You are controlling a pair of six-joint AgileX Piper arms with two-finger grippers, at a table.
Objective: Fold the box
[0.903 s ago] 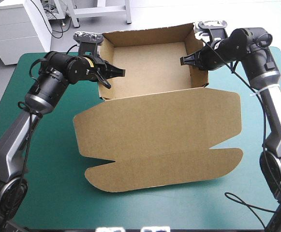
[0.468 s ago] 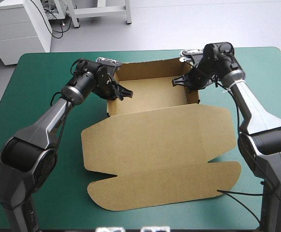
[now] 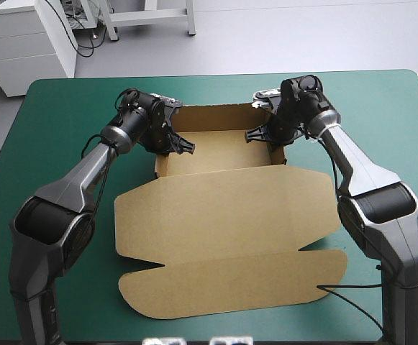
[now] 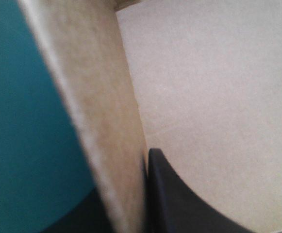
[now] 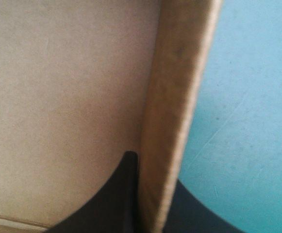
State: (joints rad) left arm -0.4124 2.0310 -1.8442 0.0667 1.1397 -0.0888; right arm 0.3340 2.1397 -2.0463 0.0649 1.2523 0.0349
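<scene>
Between the fingers of the left gripper [image 4: 126,184] and the right gripper [image 5: 153,174], each all but closed, stand the side walls of the brown box [image 3: 223,140]. Its lid [image 3: 223,208] lies flat in front of them on the table [image 3: 65,108]. I'd square both walls upright together, pressing evenly so the board doesn't crease.

A lab — white cabinet [image 3: 18,54], trailing cables [image 3: 86,36], grey floor [image 3: 280,36] beyond the teal-green table [image 3: 57,100].

Open brown box [image 3: 226,208] on teal-green cover [image 3: 50,108]

Silver-grey arm links [image 3: 86,175], black rounded joints [image 3: 135,118]; left claw [image 3: 182,147], right claw [image 3: 255,134] black, fin-shaped.
</scene>
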